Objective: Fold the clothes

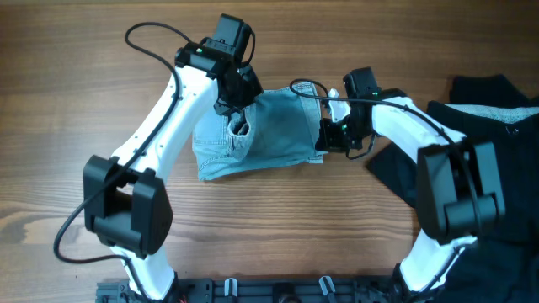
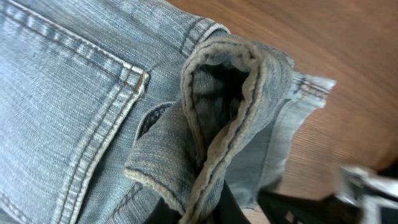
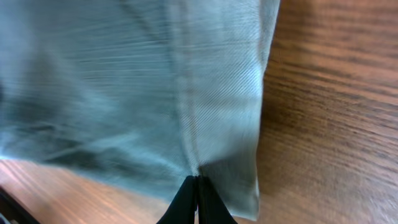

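Blue denim shorts (image 1: 269, 139) lie bunched up in the middle of the wooden worktop (image 1: 76, 76), between the two arms. The left tool (image 1: 237, 111) is closed on a fold of the shorts at their upper left part. In its wrist view the stitched edge stands up in a loop, with a pocket seam beside it. The right tool (image 3: 196, 198) is pinched tight on the right edge of the shorts, its two dark fingers pressed together on the cloth. A big black garment (image 1: 497, 118) lies at the right side of the worktop, partly under the right arm, near the shorts.
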Motion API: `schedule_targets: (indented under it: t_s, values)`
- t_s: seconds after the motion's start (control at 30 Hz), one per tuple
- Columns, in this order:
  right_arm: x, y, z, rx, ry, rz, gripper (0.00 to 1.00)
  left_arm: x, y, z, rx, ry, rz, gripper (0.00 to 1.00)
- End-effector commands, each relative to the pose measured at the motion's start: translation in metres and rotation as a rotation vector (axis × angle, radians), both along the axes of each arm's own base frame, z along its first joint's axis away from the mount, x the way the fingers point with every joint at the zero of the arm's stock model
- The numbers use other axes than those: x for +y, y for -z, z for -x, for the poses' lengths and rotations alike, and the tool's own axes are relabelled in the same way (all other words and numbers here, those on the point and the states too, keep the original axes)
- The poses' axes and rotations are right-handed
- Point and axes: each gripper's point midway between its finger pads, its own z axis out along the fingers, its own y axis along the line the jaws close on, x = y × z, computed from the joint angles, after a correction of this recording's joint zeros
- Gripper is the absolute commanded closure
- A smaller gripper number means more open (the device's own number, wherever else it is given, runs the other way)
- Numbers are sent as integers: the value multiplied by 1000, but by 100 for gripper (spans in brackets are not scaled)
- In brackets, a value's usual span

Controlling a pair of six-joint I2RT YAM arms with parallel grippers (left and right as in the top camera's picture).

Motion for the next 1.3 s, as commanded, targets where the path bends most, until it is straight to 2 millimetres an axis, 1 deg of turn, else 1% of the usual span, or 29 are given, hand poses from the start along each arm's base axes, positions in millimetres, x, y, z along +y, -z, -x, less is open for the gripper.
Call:
schedule_targets:
  t_s: [0.0,0.07,0.13,0.37,0.5,0.53,0.6,0.63,0.67,0.7,0.77,0.83,0.93,0.97,1.0,1.03,1.07,1.1,1.17,1.23,1.27]
  values:
    - [0,31,15,94,-6,2,96,-11,-33,-3,-61,1,97,96]
    - [-1,38,18,116,-5,9,96,-15,-33,-3,-65,5,100,96]
    - [-5,41,19,123,-5,30,96,-22,-35,-4,-78,7,112,96]
    - [-8,42,20,126,-3,49,96,-50,-39,-6,-114,4,152,96]
    - [-8,42,21,128,-2,50,95,-59,-9,-8,-85,-10,87,96]
    - [-8,42,21,129,-2,50,95,-64,0,-10,-82,-2,86,95]
    - [-9,43,21,131,-1,59,93,-74,12,-13,-76,-3,91,90]
    - [-12,44,22,136,2,73,91,-82,20,-14,-65,-9,97,86]
    - [-13,44,24,141,2,83,87,-87,28,-11,-51,-10,95,73]
    - [-14,44,25,145,2,84,83,-89,32,-11,-48,-5,92,55]
    - [-14,44,25,149,3,84,76,-88,31,-12,-54,11,87,53]
    - [-14,43,25,152,14,85,72,-83,21,-13,-83,56,81,51]
    - [-15,39,27,176,21,91,71,-69,-14,-15,-173,144,50,46]
    - [-15,35,27,181,20,92,71,-60,-26,-15,-196,148,32,44]
    - [-14,30,24,171,20,89,68,-44,-41,-15,-229,152,-10,42]
    - [-10,22,21,140,-9,62,65,-28,-51,-13,-246,141,-56,40]
    - [-5,15,19,114,-37,29,60,-14,-57,-11,-250,125,-90,39]
    - [0,7,18,96,-53,-8,57,-2,-61,-10,-250,117,-119,38]
    - [14,-11,17,61,-89,-109,55,22,-61,-4,-219,122,-165,37]
    - [21,-20,12,44,-71,-154,54,37,-55,2,-168,110,-189,37]
    - [21,-20,10,48,-45,-149,52,44,-52,5,-142,101,-198,37]
